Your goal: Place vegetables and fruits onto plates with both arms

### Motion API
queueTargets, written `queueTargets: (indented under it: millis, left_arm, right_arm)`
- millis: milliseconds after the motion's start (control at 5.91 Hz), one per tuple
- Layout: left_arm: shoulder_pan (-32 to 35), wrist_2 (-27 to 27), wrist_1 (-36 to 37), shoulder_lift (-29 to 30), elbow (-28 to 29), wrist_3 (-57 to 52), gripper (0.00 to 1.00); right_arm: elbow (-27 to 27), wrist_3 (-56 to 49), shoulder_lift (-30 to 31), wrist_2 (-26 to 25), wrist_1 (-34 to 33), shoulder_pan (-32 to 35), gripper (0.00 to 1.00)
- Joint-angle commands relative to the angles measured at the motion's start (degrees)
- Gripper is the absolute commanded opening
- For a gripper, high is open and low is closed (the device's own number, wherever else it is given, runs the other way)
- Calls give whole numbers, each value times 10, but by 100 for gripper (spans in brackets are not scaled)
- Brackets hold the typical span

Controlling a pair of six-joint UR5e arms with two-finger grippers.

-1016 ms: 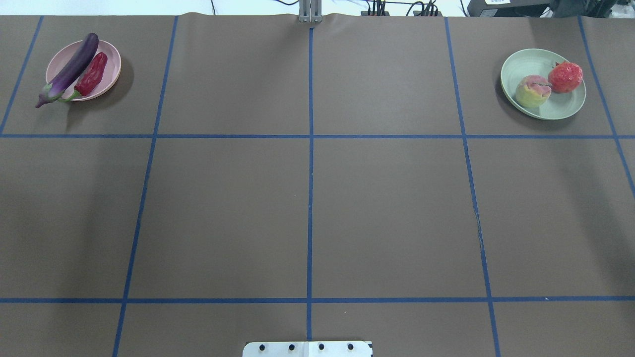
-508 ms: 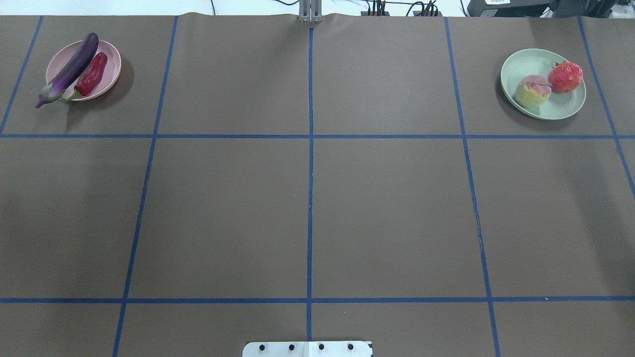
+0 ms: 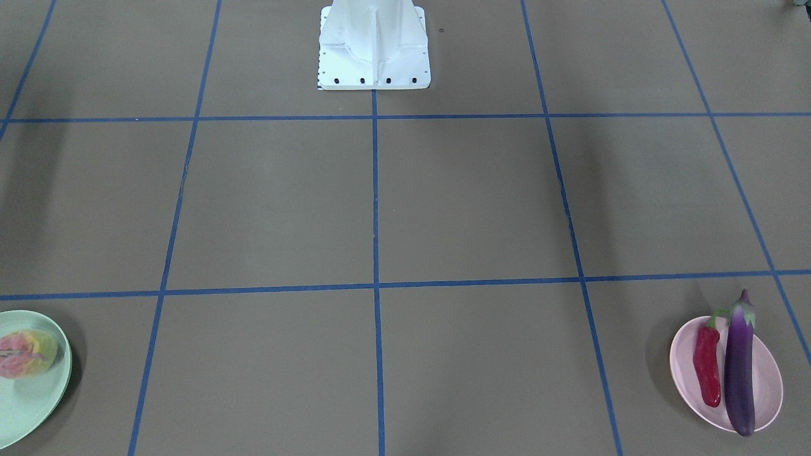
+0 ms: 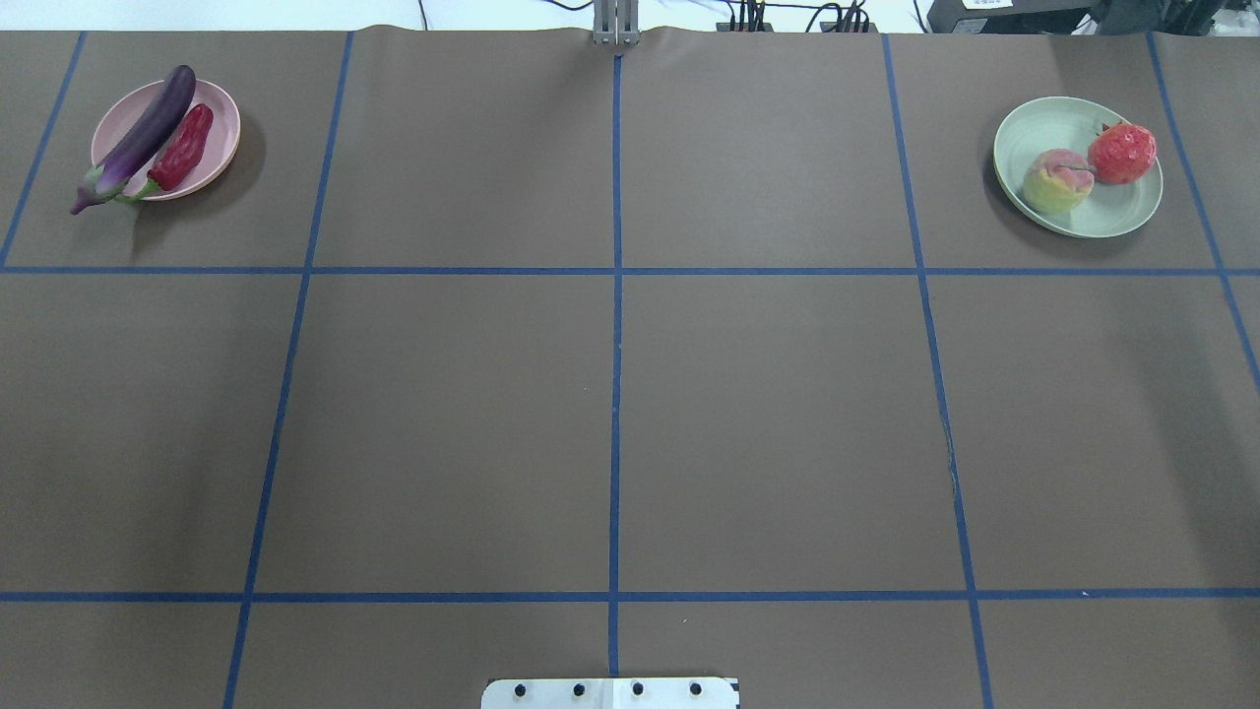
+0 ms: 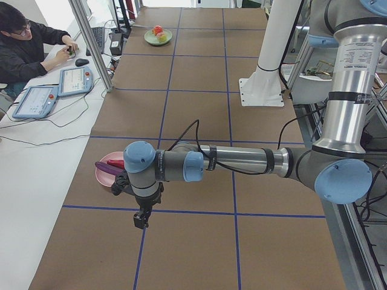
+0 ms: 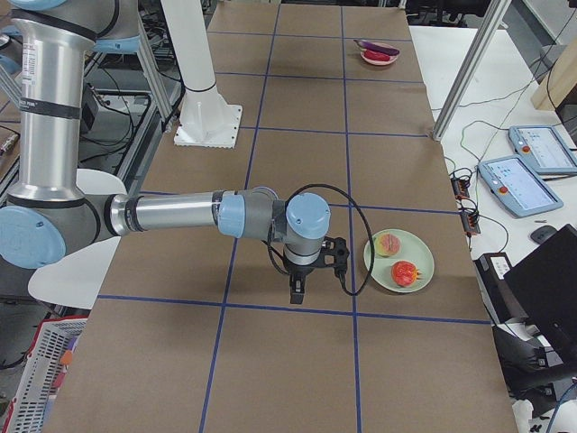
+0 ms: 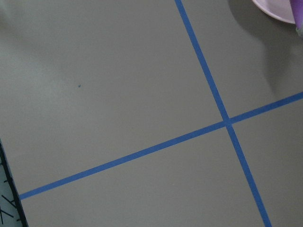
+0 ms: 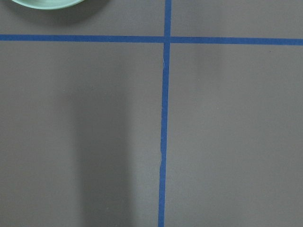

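- Currently, eggplant [image 4: 138, 138]: long, glossy purple, grey-green cap. It lies diagonally on the pink plate [image 4: 221, 128] in the far left corner of the table [image 4: 768, 423]. The cap end points toward the robot and overhangs the rim.
- Chili [image 4: 182, 148]: shorter, shiny red, green stem. It lies parallel to the eggplant on the same plate, stem pointing the same way.
- Peach [image 4: 1055, 180] and pomegranate [image 4: 1122, 153]: 2 round fruits close side by side on the green plate [image 4: 1034, 123], far right corner.
- Left arm [image 5: 236, 160]: forearm stretched level, wrist bent down. The left gripper [image 5: 142, 220] points down over a blue tape line [image 5: 181, 208] near the pink plate; released or clenched, cannot tell.
- Right arm [image 6: 171, 212]: same pose. The right gripper [image 6: 297, 293] points down just beside the green plate; state likewise unclear.
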State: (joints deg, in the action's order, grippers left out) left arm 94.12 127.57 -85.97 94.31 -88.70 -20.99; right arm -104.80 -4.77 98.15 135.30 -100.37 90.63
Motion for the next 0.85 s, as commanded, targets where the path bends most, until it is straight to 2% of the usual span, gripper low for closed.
queueTargets:
  millis: [0,169,339,677]
  left_arm:
    - [-2,20,15,-13,-21,5,100]
    - [-3,31,16,-13,-31,8,100]
    - [-6,56,17,-11,-38,58,100]
    - [-20,54,16,-15,-60,82,100]
  right_arm:
    - [10,5,-4,0,43,-13,100]
    - [9,23,-6,1,47,-24,100]
    - [8,59,-13,1,48,-30,100]
    - [10,61,-18,2,47,-32,100]
